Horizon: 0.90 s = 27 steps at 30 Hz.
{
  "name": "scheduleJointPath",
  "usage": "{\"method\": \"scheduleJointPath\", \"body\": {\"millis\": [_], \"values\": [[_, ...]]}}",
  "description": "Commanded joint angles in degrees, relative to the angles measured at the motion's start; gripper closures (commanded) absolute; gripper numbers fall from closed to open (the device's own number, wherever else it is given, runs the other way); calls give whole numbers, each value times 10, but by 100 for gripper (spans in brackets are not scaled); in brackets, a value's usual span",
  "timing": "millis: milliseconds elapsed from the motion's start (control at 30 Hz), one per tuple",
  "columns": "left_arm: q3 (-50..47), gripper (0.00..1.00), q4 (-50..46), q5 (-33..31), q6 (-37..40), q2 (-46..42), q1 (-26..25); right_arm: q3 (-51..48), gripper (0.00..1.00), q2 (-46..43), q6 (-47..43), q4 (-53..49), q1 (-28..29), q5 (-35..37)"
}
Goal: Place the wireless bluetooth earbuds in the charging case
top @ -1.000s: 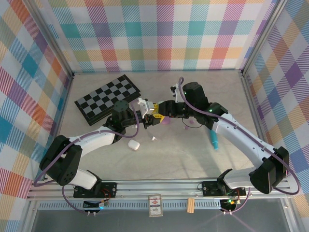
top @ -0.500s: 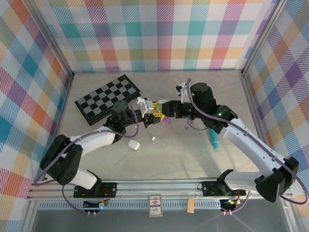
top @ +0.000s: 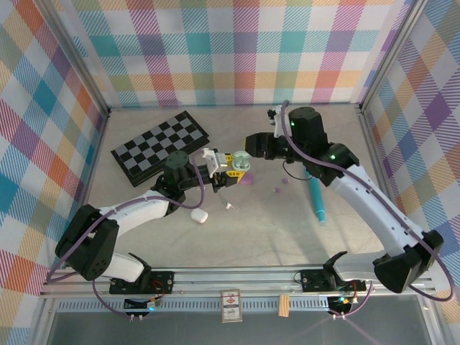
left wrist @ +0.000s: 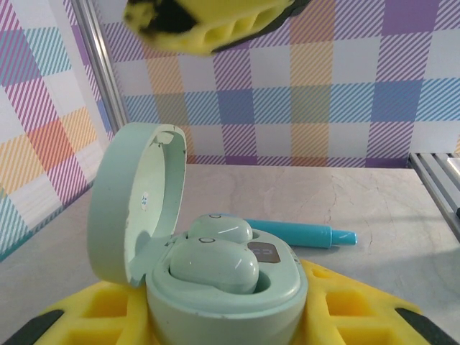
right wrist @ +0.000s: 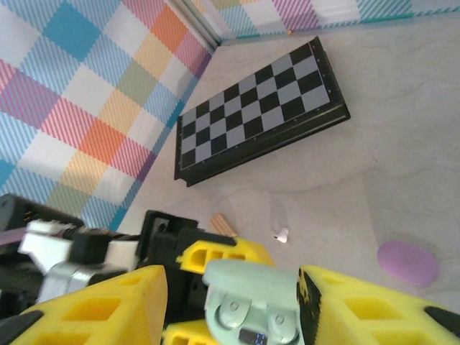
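The mint green charging case [left wrist: 224,291] stands with its lid [left wrist: 136,208] open, and my left gripper [left wrist: 223,325] is shut on its base between yellow fingers [left wrist: 363,316]. Two mint earbuds [left wrist: 213,264] sit side by side in its wells. In the top view the case [top: 240,161] is held above the table's middle. My right gripper [top: 247,146] hovers open just above and to the right of it; from its wrist, the yellow fingers [right wrist: 93,309] stand either side of the case [right wrist: 255,305] without touching. A white earbud [top: 229,206] and two purple earbuds [top: 277,190] lie loose on the table.
A folded chessboard [top: 162,146] lies at the back left. A white case [top: 199,215] rests near my left arm, and a purple case [top: 248,180] under the held case. A teal pen [top: 317,203] lies to the right. Plaid walls ring the table.
My right gripper has opened and pulled back up and to the right, away from the mint case. The left gripper keeps its hold and has barely moved.
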Motion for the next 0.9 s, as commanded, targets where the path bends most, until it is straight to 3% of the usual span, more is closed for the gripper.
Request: {"method": "scheduleJointPath", "body": {"millis": [0, 467, 600, 767, 867], "values": [[-5, 66, 12, 6, 12, -21, -5, 27, 47, 32, -24, -43, -1, 4], [-3, 66, 33, -20, -18, -23, -5, 2, 47, 9, -39, -84, -1, -23], [-2, 66, 42, -22, -25, -21, -5, -48, 42, -37, 12, -14, -19, -40], [-1, 66, 64, -19, -44, -21, -6, -163, 26, -80, 146, 150, -73, -184], [0, 66, 76, -18, -52, -22, -7, -222, 22, -89, 229, 250, -87, -237]]}}
